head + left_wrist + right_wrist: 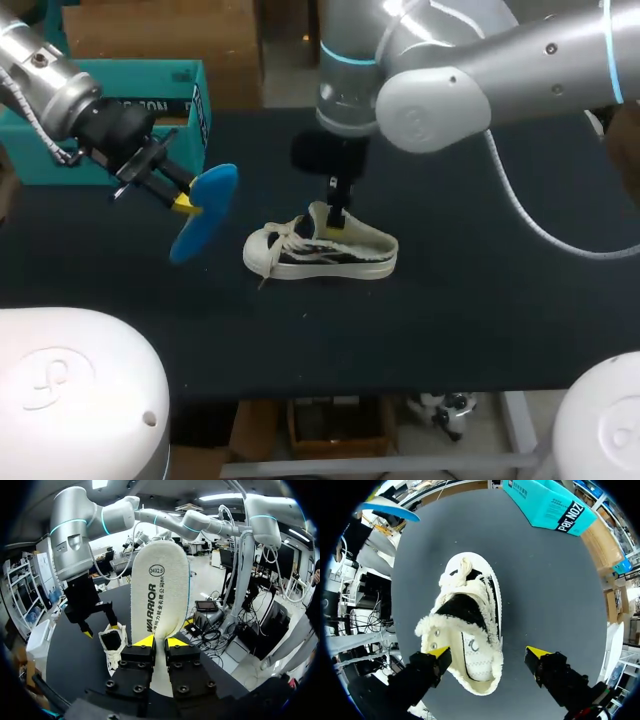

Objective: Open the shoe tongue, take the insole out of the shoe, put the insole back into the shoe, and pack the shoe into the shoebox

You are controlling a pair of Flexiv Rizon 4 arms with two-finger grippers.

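Shoebox [197, 105] upper left. Shoe [320, 252] mid-frame, opened up. Insole [205, 212] left of centre, aloft, pinched by our left gripper [183, 200]. Our right gripper [337, 218] splayed wide over shoe's back end. We judge insole out; next we must slide it back, toe first.

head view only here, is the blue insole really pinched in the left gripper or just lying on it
Observer: Pinched: the left wrist view shows both yellow tips of the left gripper pressing the insole from two sides.
Operator: right gripper holding the shoe
Observer: No. The right gripper is open, its fingers astride the heel end of the shoe, one tip well clear of it.
Operator: tongue open
Observer: The right wrist view looks into the mouth: it gapes wide, fleecy lining showing.
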